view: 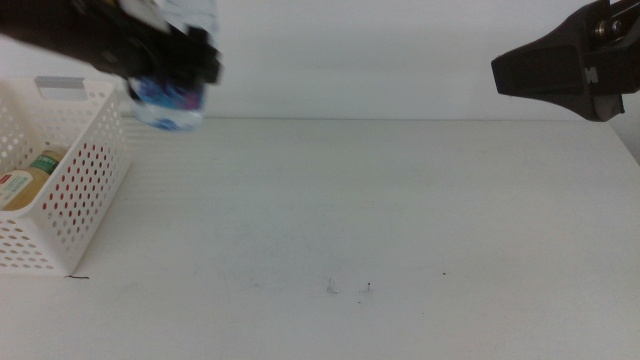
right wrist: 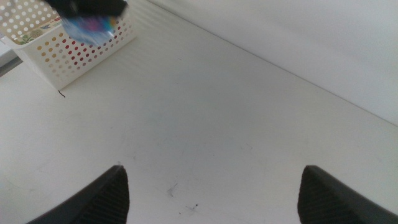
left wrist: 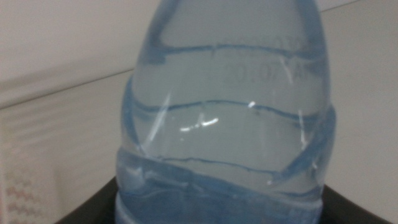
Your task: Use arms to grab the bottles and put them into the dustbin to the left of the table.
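My left gripper (view: 172,52) hangs high at the table's far left, shut on the clear water bottle (view: 169,105), whose blue-labelled end points down. The bottle is in the air just right of the dustbin's rim. In the left wrist view the water bottle (left wrist: 224,124) fills the picture between the dark jaws. The white perforated dustbin (view: 82,190) stands at the left edge, and a yellow tea bottle (view: 33,175) lies inside it. Red shows through its holes. My right gripper (view: 558,70) waits high at the right, open and holding nothing, well apart from everything.
The white table (view: 380,200) carries only a few small dark specks (view: 368,288) near the front middle. The right wrist view shows the dustbin (right wrist: 74,59) far off, with the left gripper (right wrist: 87,6) and water bottle (right wrist: 91,28) above it.
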You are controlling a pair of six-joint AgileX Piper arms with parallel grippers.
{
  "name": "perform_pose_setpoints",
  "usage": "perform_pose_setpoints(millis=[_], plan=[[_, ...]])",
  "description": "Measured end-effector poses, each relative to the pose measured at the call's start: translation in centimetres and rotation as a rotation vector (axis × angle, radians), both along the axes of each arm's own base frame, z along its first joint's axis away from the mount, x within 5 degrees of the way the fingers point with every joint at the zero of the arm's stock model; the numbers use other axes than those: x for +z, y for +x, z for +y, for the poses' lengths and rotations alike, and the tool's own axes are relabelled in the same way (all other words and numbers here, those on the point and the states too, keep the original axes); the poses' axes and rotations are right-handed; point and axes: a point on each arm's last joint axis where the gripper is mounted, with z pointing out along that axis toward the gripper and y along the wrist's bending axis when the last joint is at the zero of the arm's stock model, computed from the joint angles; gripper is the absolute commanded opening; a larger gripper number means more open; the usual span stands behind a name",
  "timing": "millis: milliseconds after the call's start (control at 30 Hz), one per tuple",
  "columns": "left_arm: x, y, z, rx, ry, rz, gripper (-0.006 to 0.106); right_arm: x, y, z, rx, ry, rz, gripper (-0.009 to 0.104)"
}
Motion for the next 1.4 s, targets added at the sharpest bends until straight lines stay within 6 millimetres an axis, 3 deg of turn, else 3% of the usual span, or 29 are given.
perform_pose_setpoints(millis=[167, 367, 500, 733, 967, 1100, 1200, 1400], plan=[[2.1, 1.8, 4.9, 0.060, 0.023, 0.091, 0.012, 0.0, 0.0, 0.0, 0.000, 0.000, 0.000, 0.087], [2.5, 3.7, 10.6, 0.158, 0.045, 0.185, 0.012, 0.0, 0.0, 0.0, 0.000, 0.000, 0.000, 0.087], [1.2, 4.4, 14.3, 0.228, 0.063, 0.251, 0.012, 0.0, 0.0, 0.0, 0.000, 0.000, 0.000, 0.087], [-2.9, 6.0, 20.5, 0.343, 0.085, 0.334, 0.012, 0.0, 0.0, 0.0, 0.000, 0.000, 0.000, 0.087], [-9.0, 9.0, 22.2, 0.344, 0.079, 0.419, 0.012, 0.0, 0.0, 0.0, 0.000, 0.000, 0.000, 0.087], [-11.6, 9.9, 22.5, 0.341, 0.063, 0.467, 0.020, 0.0, 0.0, 0.0, 0.000, 0.000, 0.000, 0.087], [-12.7, 10.3, 22.6, 0.341, 0.055, 0.485, 0.031, 0.0, 0.0, 0.0, 0.000, 0.000, 0.000, 0.087], [-13.1, 10.5, 22.2, 0.321, 0.054, 0.493, 0.071, 0.0, 0.0, 0.0, 0.000, 0.000, 0.000, 0.087]])
